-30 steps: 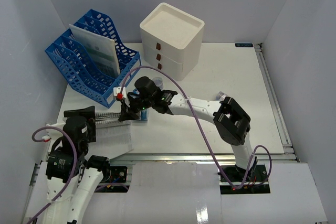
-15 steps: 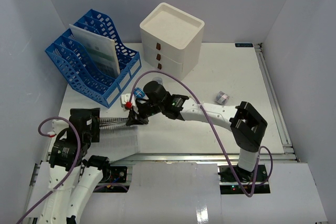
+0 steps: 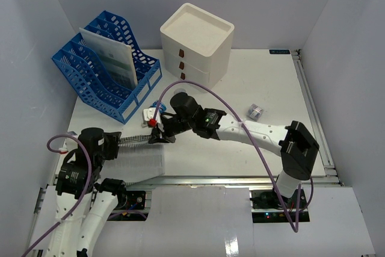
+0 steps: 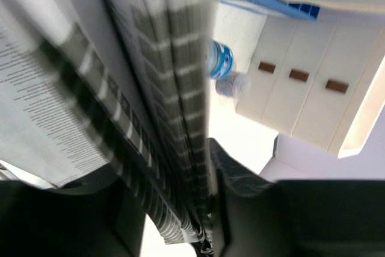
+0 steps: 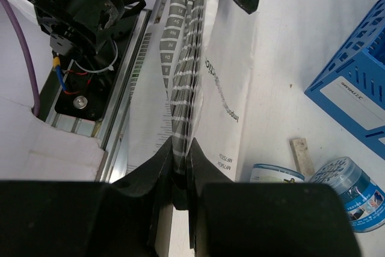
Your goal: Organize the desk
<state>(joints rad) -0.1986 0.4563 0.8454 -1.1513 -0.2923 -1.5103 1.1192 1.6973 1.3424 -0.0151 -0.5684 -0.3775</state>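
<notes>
two grippers had one sheaf of printed papers [image 3: 142, 159] between them over the near-left part of the desk [image 3: 258, 82]. the left gripper [image 3: 115, 144] was still closing on the striped spine end nearest its own base, and in the left wrist view its dark fingers [image 4: 240, 185] closed in on the edge of the pages. the right gripper [image 3: 157, 136], reaching across from the far side of its arm, was closed on the other end of the same spine, its jaws tight together on the paper in the right wrist view. loose pages hung down from the spine and reached the metal rail [image 3: 252, 179] at the desk's front edge. behind the grippers stood a blue file rack [image 3: 84, 79] at the far-left corner with a white printed sheet [image 3: 111, 58] upright in it, and just to its right a white three-drawer box [image 3: 197, 43]. near the rack's front corner lay two small round tubs with blue labels [image 5: 354, 183] and a short pale stick [image 5: 299, 150], close to the right gripper's far side. a small grey object [image 3: 255, 111] sat well apart, behind the right arm. the desk lay under both grippers, white and flat.
</notes>
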